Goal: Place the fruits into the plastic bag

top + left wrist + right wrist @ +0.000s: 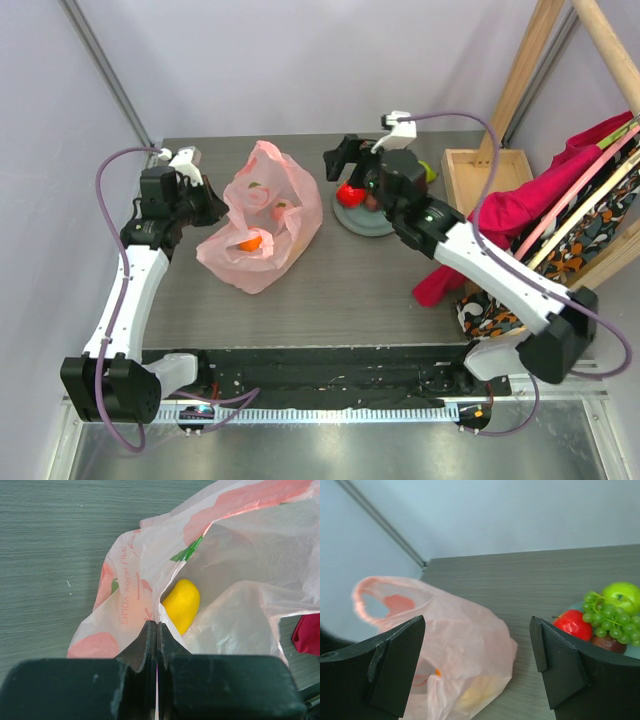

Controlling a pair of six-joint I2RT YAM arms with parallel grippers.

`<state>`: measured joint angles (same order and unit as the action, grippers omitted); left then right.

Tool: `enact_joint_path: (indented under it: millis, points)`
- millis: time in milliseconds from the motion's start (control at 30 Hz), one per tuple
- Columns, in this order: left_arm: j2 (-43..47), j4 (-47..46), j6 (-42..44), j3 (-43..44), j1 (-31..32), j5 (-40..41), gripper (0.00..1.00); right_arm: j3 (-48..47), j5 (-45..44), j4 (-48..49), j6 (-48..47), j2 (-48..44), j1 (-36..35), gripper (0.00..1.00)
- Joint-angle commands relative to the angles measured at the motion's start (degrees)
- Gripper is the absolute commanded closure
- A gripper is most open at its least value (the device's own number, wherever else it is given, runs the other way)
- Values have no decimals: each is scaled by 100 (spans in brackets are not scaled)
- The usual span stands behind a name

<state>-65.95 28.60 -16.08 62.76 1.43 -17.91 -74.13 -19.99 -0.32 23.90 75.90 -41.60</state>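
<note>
The pink plastic bag [262, 218] lies open at the table's middle left, with an orange [250, 242] inside. My left gripper [208, 205] is shut on the bag's left edge [160, 611]; a yellow fruit [182, 605] shows inside the bag. My right gripper [343, 160] is open and empty, between the bag [455, 650] and the grey plate [362, 221]. The plate holds a red apple [575, 624], a green grape bunch [607, 617], a green apple [622, 594] and a dark plum [607, 644].
A wooden tray [478, 175] stands at the right rear. A magenta cloth [505, 225] and patterned fabrics hang off a wooden rack [600, 150] at the right. Grey walls close the table's back and left.
</note>
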Motion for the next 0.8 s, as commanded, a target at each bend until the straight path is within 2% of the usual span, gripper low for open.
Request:
enact_joint_path:
  millis: [0, 67, 233, 333, 400, 500, 767]
  points:
    - [109, -109, 61, 43, -29, 51, 100, -566, -962, -276, 44, 881, -14, 4]
    - [118, -109, 61, 43, -29, 42, 100, -786, -1182, -215, 158, 1452, -14, 0]
    - [135, -109, 61, 26, -29, 51, 100, -1735, -1692, -179, 342, 2542, 56, 0]
    - [162, -109, 61, 26, -29, 51, 100, -2114, -1255, -100, 790, 3000, 484, 0]
    - [153, -118, 61, 26, -29, 60, 100, -2167, -543, 13, 1429, 3219, 802, 5]
    - [162, -126, 52, 26, -29, 25, 100, -2150, -356, 216, 1941, 3448, 1408, 15]
    - [153, -135, 43, 26, -29, -10, 100, -1527, -804, 146, 2400, 3309, 2314, 14]
